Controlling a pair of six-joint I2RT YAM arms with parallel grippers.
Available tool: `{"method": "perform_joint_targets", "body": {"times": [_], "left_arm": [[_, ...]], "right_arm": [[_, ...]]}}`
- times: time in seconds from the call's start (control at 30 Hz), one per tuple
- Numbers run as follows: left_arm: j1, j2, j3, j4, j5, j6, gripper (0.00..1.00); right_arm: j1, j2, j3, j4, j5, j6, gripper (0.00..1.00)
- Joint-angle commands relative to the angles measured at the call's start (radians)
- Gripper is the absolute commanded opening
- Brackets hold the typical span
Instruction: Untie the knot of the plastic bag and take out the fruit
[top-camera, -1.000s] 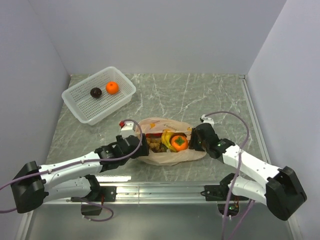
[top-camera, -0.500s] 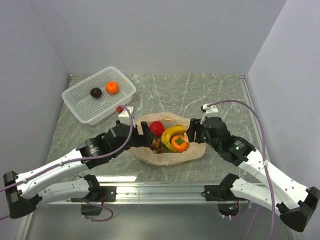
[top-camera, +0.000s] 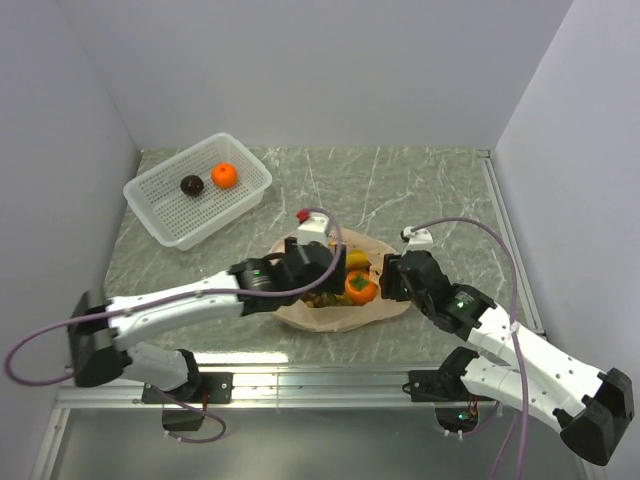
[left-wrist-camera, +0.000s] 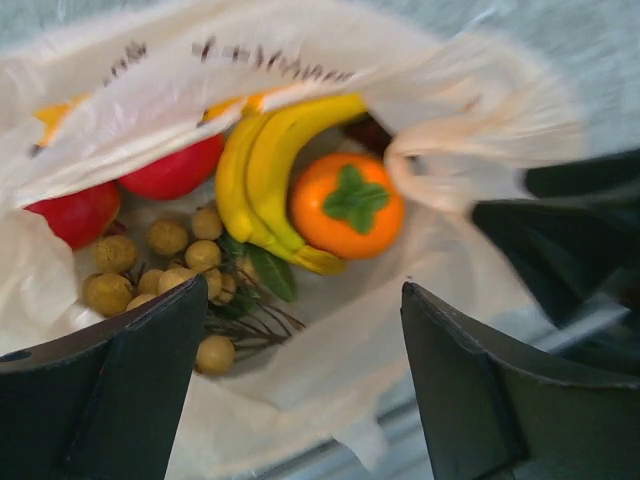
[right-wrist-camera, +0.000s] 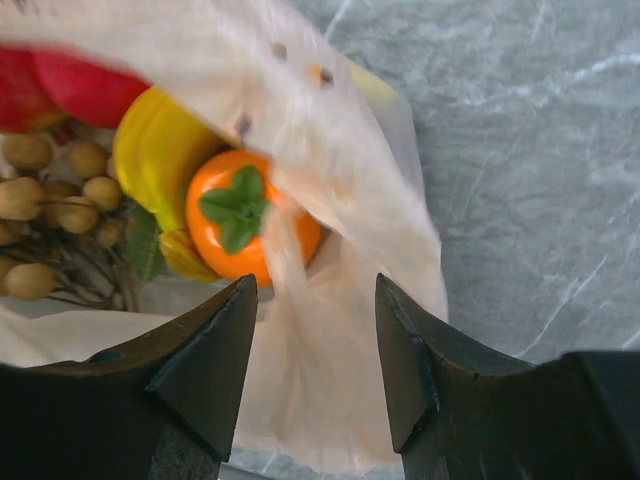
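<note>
The plastic bag (top-camera: 335, 316) lies near the table's front edge with its mouth open; the knot is out of view. The fruit shows inside it: yellow bananas (left-wrist-camera: 262, 165), an orange persimmon (left-wrist-camera: 347, 205), a red apple (left-wrist-camera: 175, 170) and small brown balls (left-wrist-camera: 165, 262). My left gripper (top-camera: 330, 272) hovers over the bag's middle, open (left-wrist-camera: 305, 300), with the open bag and its fruit below its jaws. At the bag's right end my right gripper (top-camera: 385, 279) is open (right-wrist-camera: 315, 290), its jaws astride a loose fold of bag plastic (right-wrist-camera: 320, 350) next to the persimmon (right-wrist-camera: 250, 220) without pinching it.
A white mesh basket (top-camera: 160, 225) stands at the back left, holding a tangerine (top-camera: 224, 176) and a dark brown round fruit (top-camera: 192, 185). Grey walls close the table on three sides. The marble tabletop (top-camera: 400, 190) stretches behind the bag.
My left arm has swung right from the bag's left end to above its middle, now covering the apple in the top view. The right gripper has shifted slightly at the bag's right end.
</note>
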Motion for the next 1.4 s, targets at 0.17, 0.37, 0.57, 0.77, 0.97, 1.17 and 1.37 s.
{"method": "perform_joint_targets", "body": {"times": [0.17, 0.37, 0.57, 0.77, 0.97, 1.17, 1.37], "left_arm": [[0.117, 0.243, -0.014, 0.196, -0.027, -0.066, 0.83], [0.135, 0.42, 0.049, 0.224, -0.009, -0.061, 0.83], [0.137, 0.49, 0.052, 0.245, 0.051, -0.074, 0.81], [0.137, 0.543, 0.07, 0.235, 0.065, -0.055, 0.72], [0.137, 0.458, 0.043, 0.267, 0.048, -0.029, 0.36], [0.138, 0.337, -0.031, 0.337, 0.027, 0.009, 0.29], [0.155, 0.247, -0.096, 0.366, 0.057, 0.055, 0.32]], "right_arm": [[0.004, -0.025, -0.087, 0.13, 0.054, 0.08, 0.57], [0.006, -0.028, -0.113, 0.158, 0.014, 0.086, 0.57], [0.004, -0.031, -0.138, 0.188, 0.002, 0.088, 0.57], [0.004, -0.016, -0.155, 0.224, -0.004, 0.089, 0.57], [0.004, 0.003, -0.156, 0.239, 0.014, 0.095, 0.57], [0.006, 0.018, -0.159, 0.242, 0.016, 0.102, 0.56], [-0.022, 0.023, -0.144, 0.204, 0.037, 0.126, 0.56]]}}
